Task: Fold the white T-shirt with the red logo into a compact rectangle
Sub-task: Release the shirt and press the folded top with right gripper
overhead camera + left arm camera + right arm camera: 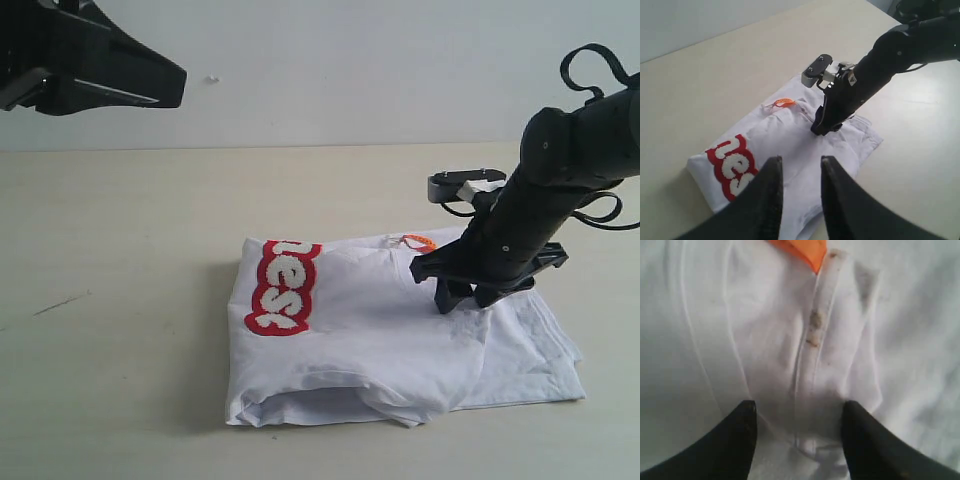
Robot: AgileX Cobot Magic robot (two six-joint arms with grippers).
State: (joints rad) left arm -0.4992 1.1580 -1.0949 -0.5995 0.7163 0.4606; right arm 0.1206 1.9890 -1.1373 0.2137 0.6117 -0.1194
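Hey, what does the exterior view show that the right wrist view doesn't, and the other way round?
Only the exterior view: the whole folded white T-shirt on the table, the red logo at its left end, the right arm reaching down to it, and the left arm raised at the upper left. Only the right wrist view: the right fingers standing apart astride a collar seam with small brownish specks. Both: white fabric and the orange neck tag.
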